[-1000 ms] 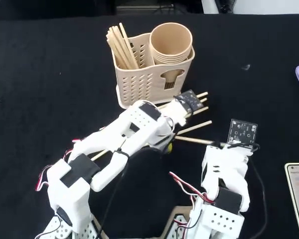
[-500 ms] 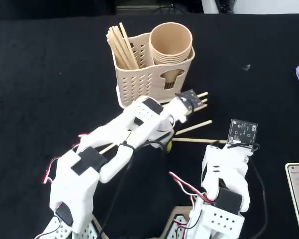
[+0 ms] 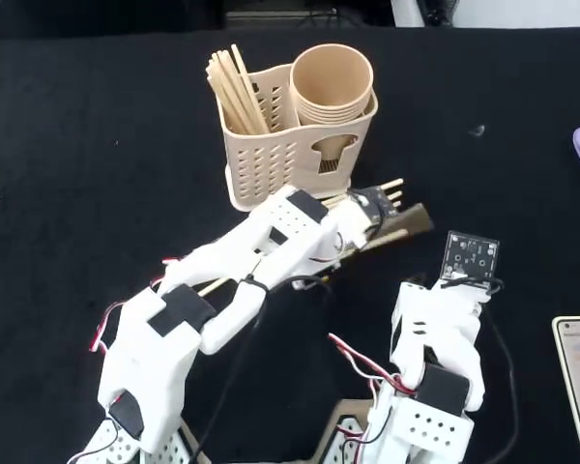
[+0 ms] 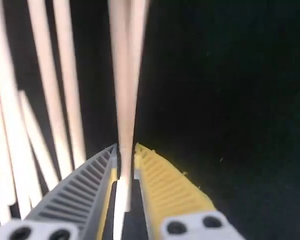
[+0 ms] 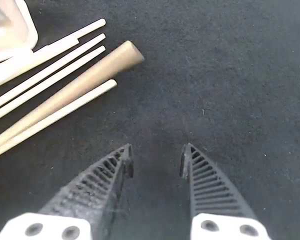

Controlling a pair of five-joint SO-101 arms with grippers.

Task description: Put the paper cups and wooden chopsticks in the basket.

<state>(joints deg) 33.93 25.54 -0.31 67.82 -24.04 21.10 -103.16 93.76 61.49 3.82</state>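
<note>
Already inside basket [image 3: 271, 164]: paper cups [image 3: 332, 82], chopsticks [image 3: 234, 87]; left tool [image 4: 124, 148] tight on a chopstick [image 4: 124, 75], right tool [image 5: 155, 157] agape.

White arms [image 3: 271, 237] with red cables [image 3: 352, 354], ribbed fingers [image 5: 101, 184].

Beige slotted basket [image 3: 271, 159]; tan paper cups [image 3: 332, 82]; pale wooden chopsticks [image 3: 234, 92]; black table [image 3: 97, 145]; grey-and-yellow left claw [image 4: 125, 150].

I count one beige slotted plastic basket [image 3: 271, 159] with two compartments. One holds a single nested stack of tan paper cups [image 3: 332, 82], its rims too close to number. The other holds a bunch of pale wooden chopsticks [image 3: 234, 87], too crowded to count. Five more chopstick tips [image 5: 90, 77] show over the black worktop [image 3: 97, 145].
</note>
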